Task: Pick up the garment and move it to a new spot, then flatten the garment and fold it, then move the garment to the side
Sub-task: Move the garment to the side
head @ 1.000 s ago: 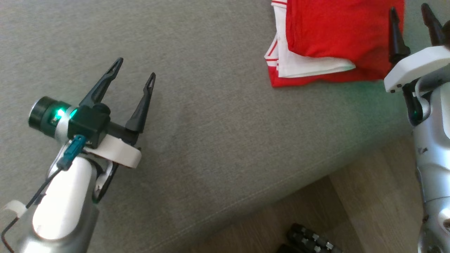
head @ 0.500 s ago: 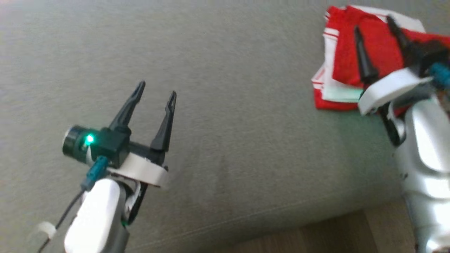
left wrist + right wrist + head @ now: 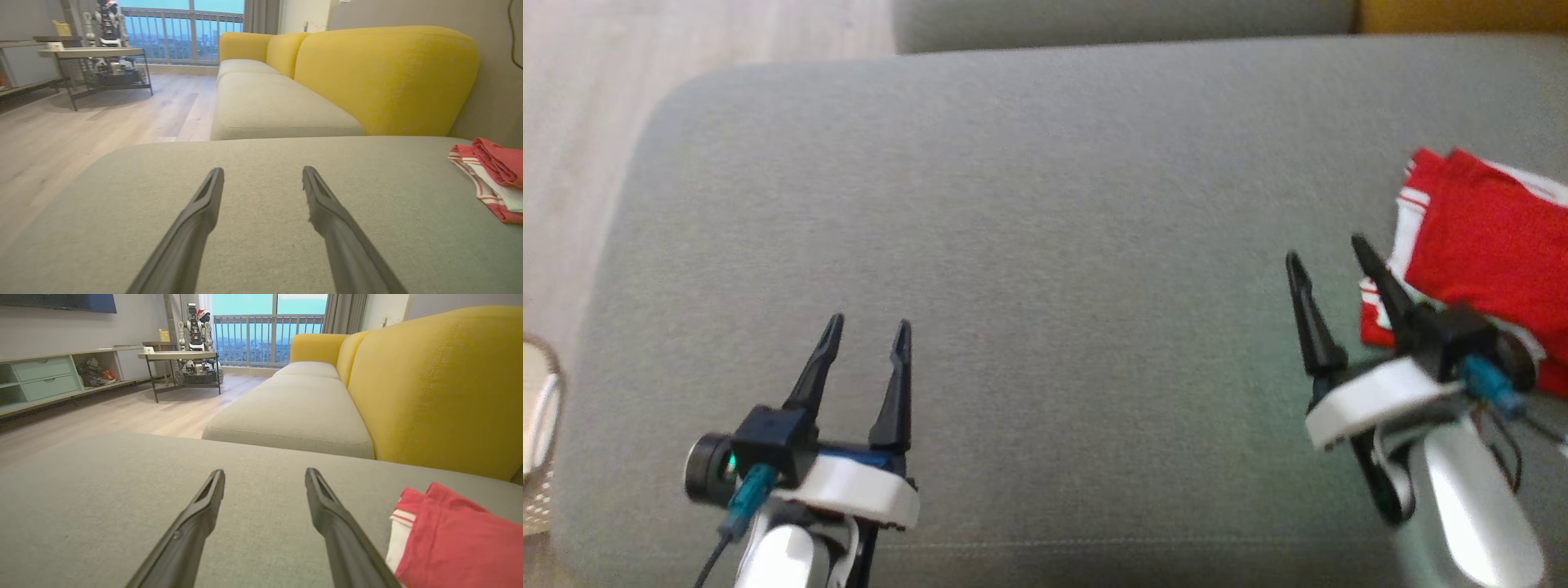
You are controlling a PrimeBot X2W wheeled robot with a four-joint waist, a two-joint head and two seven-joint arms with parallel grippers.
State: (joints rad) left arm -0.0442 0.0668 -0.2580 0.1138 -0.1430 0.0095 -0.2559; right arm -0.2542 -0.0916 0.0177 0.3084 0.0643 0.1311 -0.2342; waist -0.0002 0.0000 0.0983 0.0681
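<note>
The garment [image 3: 1486, 245] is a folded bundle of soft red cloth with white panels and thin striped trim. It lies flat at the right end of the grey cushion [image 3: 1045, 204], a broad pad of fine woven fabric with rounded corners. The head view's edge cuts off its right part. The right gripper [image 3: 1325, 251] hangs over the cushion just beside the garment's left edge, its tapered dark fingers spread wide and empty; its wrist hides the garment's near corner. The left gripper [image 3: 868, 323], equally wide and empty, is over the cushion's near-left part, well apart from the garment. Past the cushion's left end a woven rim [image 3: 539, 433] is too cropped to identify.
</note>
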